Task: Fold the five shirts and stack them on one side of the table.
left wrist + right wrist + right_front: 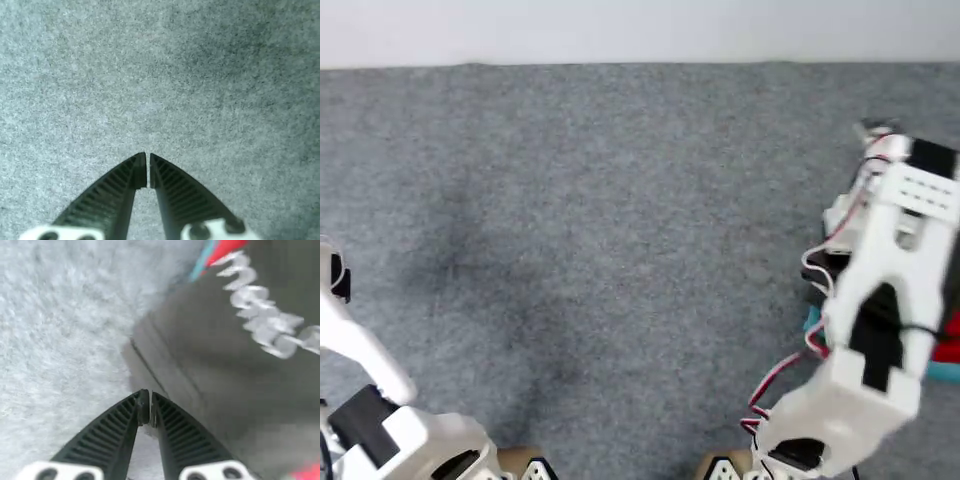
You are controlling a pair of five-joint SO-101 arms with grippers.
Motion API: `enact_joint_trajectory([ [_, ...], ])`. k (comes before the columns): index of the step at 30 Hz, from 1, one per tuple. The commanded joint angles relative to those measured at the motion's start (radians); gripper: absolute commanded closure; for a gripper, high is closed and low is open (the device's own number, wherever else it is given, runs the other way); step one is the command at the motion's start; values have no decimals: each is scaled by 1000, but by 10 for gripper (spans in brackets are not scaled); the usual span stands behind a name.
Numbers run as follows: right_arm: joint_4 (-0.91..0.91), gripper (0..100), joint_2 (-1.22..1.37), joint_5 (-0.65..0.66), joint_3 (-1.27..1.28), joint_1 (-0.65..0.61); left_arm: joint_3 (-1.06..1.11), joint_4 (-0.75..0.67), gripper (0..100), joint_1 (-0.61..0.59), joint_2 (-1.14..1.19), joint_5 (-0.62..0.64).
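Observation:
A dark grey shirt (pixel 240 370) with white print lies folded on top of a pile at the table's right side. A teal shirt (pixel 204 259) and a red shirt (pixel 227 247) peek out beneath it. In the high view, teal cloth (pixel 814 326) and red cloth (pixel 948 338) show past the right arm (pixel 890 290), which hangs over the pile. My right gripper (pixel 149 394) is shut, its tips right at the dark shirt's folded edge, with nothing visibly between them. My left gripper (pixel 148 156) is shut and empty above bare grey felt.
The grey felt table top (pixel 620 220) stretches wide between the arms. The left arm (pixel 360 360) sits at the front left corner. A pale wall (pixel 640 30) runs behind the table's far edge.

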Motion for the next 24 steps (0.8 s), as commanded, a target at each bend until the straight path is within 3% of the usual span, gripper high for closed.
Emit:
enact_joint_trajectory([
  [1, 38, 990, -176, 112, 9, 114, -7, 12, 978, -2, -48, -9],
  [11, -56, 990, -128, 288, 235, 369, -7, 12, 978, 2, -44, -9],
  [16, -16, 990, -130, 315, 238, 395, -7, 12, 978, 2, -44, -9],
  [24, -38, 990, -216, 308, -18, 363, -7, 12, 978, 2, -44, -9],
])
